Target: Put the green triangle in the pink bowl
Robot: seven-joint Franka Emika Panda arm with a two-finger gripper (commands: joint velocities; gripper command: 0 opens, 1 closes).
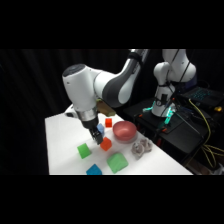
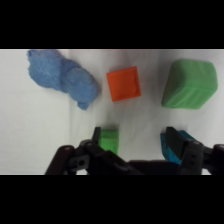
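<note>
The gripper (image 2: 134,142), fingers apart and holding nothing, hangs low over the table; an orange cube (image 2: 123,84) lies just ahead, the green triangle (image 2: 189,84) off to one side, unclaimed. The pink bowl (image 1: 125,131) waits nearby.

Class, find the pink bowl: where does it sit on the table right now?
In the side view the pink bowl sits toward the table's far right edge, between the small red block and the silvery knobbly cluster. It is empty.
</note>
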